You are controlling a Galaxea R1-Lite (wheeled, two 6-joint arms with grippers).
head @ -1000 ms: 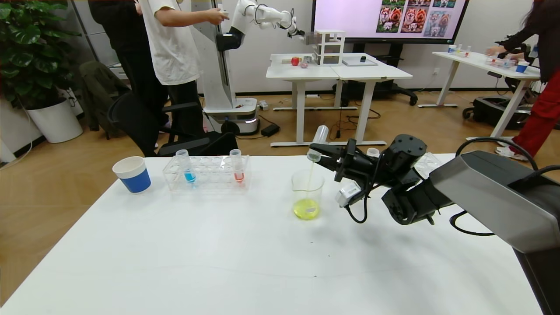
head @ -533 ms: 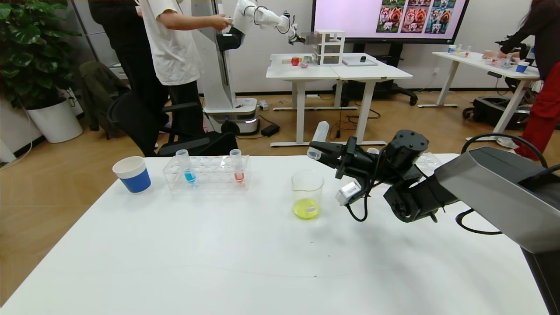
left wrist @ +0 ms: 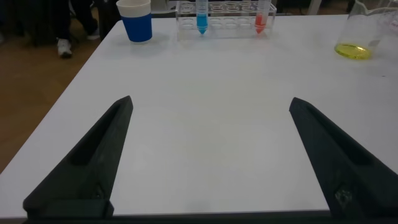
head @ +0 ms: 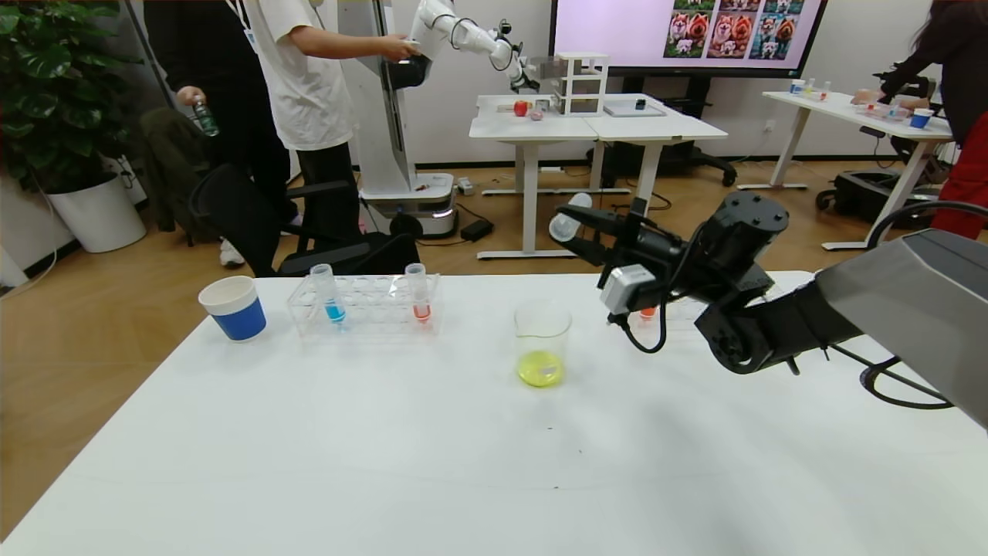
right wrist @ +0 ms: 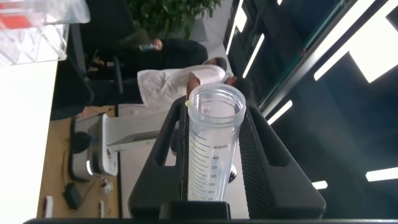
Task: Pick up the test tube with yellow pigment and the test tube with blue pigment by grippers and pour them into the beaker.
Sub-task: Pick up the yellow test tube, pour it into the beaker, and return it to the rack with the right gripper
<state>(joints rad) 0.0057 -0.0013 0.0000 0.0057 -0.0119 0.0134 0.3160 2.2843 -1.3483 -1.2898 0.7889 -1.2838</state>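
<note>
Left wrist view shows the left gripper (left wrist: pixel 208 158) nearest, low over the bare white table (head: pixel 386 448), its two black fingers spread wide and holding nothing. Farther in, at table centre, the beaker (head: pixel 543 342) stands upright with a shallow pool of yellow liquid in its bottom. Up at 1 o'clock from it, the right gripper (head: pixel 590 233) is clamped on the test tube with yellow pigment (head: pixel 567 222), held near level, well above the rim and looking drained; only a yellow drop clings at its mouth (right wrist: pixel 187 102). Such a tube is probably light, stiff and slick, best pinched mid-barrel below the mouth. At 10 o'clock from the beaker, the clear rack (head: pixel 363 305) holds the test tube with blue pigment (head: pixel 327 293), upright, liquid low in its tip, and an orange-red tube (head: pixel 417 292). A blue-banded paper cup (head: pixel 232 307) stands beside the rack's left end.
</note>
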